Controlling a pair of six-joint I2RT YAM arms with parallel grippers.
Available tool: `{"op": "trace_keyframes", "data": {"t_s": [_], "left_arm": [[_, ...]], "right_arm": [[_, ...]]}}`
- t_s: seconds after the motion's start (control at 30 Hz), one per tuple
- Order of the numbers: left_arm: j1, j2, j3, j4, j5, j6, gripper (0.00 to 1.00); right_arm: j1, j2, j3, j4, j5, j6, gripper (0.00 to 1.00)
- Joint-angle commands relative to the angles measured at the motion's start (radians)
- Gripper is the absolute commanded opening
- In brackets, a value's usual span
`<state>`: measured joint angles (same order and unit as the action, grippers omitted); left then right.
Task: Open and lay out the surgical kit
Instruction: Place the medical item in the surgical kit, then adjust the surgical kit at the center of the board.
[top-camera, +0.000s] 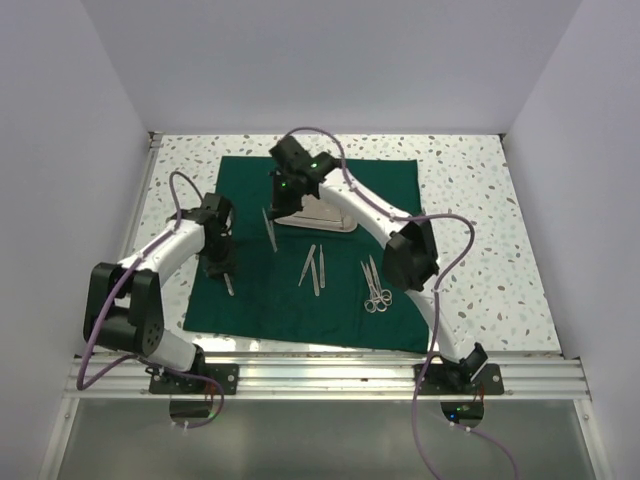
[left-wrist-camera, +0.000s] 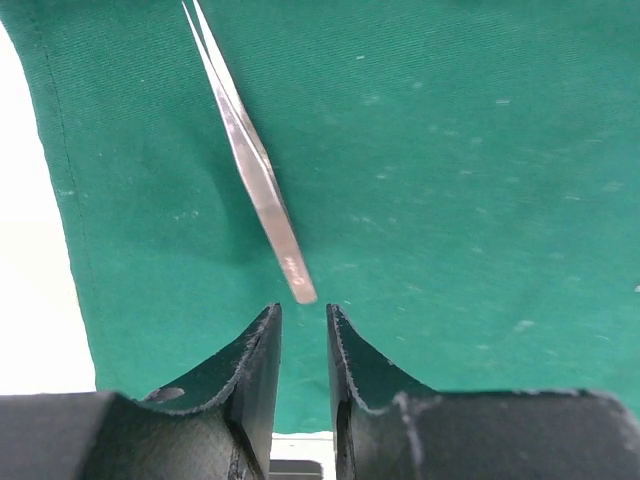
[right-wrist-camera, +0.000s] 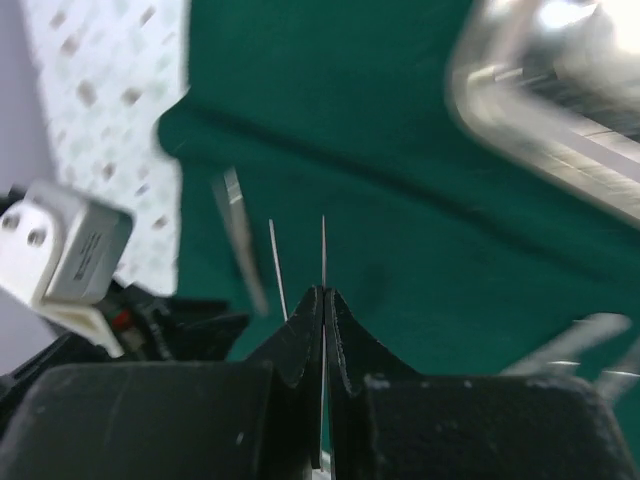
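Left wrist view shows us the left claw (left-wrist-camera: 303, 312) released, jaws a narrow gap apart and empty, just on the near side of the flat silver tweezers (left-wrist-camera: 262, 190) lying on the dark green cloth wrap (left-wrist-camera: 450, 180). We judge that a low drop could snag the cloth or nudge them.

Rightward, the right claw (right-wrist-camera: 324, 292) is clenched on thin pointed silver forceps (right-wrist-camera: 323, 250). So slight a pinch might let them swivel or slip beside the shiny rectangular steel tray (top-camera: 318, 215).

The top view shows the cloth spread on the speckled tabletop (top-camera: 480, 200), with silver scissors (top-camera: 375, 288) laid at the right.
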<state>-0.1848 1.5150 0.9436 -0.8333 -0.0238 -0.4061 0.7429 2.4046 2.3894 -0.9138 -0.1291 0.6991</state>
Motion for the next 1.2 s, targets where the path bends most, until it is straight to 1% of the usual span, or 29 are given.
{"op": "trace_keyframes", "data": {"t_s": [0.0,0.13,0.2,0.4,0.47,0.5,0.57,0.6,0.63,0.7,0.83,0.9,0.97,1.1,1.17], "left_arm": [[-0.004,-0.081,-0.031,0.025,0.048,-0.063,0.27],[-0.004,-0.199,-0.06,-0.013,0.027,-0.1,0.24],[-0.002,-0.271,-0.043,-0.036,-0.037,-0.112,0.24],[0.001,-0.369,0.047,-0.116,-0.154,-0.161,0.25],[0.001,-0.381,0.064,-0.119,-0.156,-0.154,0.25],[0.001,-0.384,0.067,-0.125,-0.153,-0.148,0.25],[0.002,-0.383,0.066,-0.128,-0.145,-0.139,0.25],[0.002,-0.378,0.064,-0.133,-0.143,-0.135,0.25],[0.002,-0.378,0.061,-0.135,-0.139,-0.126,0.25],[0.002,-0.386,0.054,-0.132,-0.133,-0.116,0.24],[0.002,-0.403,0.049,-0.125,-0.126,-0.105,0.24],[0.002,-0.407,0.041,-0.121,-0.12,-0.099,0.24],[0.002,-0.411,0.032,-0.118,-0.117,-0.096,0.24],[0.002,-0.417,0.026,-0.112,-0.116,-0.086,0.24],[0.002,-0.421,0.024,-0.112,-0.119,-0.083,0.24]], "right_arm": [[0.047,0.039,0.019,0.071,-0.162,0.088,0.0],[0.114,0.083,0.014,0.139,-0.221,0.117,0.0],[0.142,0.103,0.007,0.168,-0.234,0.131,0.0],[0.17,0.158,-0.029,0.242,-0.227,0.171,0.0],[0.17,0.179,-0.022,0.256,-0.224,0.192,0.0],[0.171,0.185,-0.018,0.26,-0.221,0.192,0.16],[0.174,0.194,-0.01,0.26,-0.199,0.189,0.39],[0.171,0.191,-0.013,0.256,-0.192,0.188,0.55],[0.173,0.176,-0.031,0.254,-0.181,0.186,0.62],[0.174,0.147,-0.067,0.259,-0.169,0.175,0.63],[0.176,0.041,-0.241,0.276,-0.116,0.134,0.62],[0.174,-0.005,-0.295,0.274,-0.078,0.097,0.49],[0.177,-0.021,-0.358,0.265,-0.057,0.056,0.43],[0.197,-0.059,-0.464,0.248,-0.027,0.005,0.42],[0.21,-0.082,-0.544,0.256,-0.026,-0.01,0.43]]}}
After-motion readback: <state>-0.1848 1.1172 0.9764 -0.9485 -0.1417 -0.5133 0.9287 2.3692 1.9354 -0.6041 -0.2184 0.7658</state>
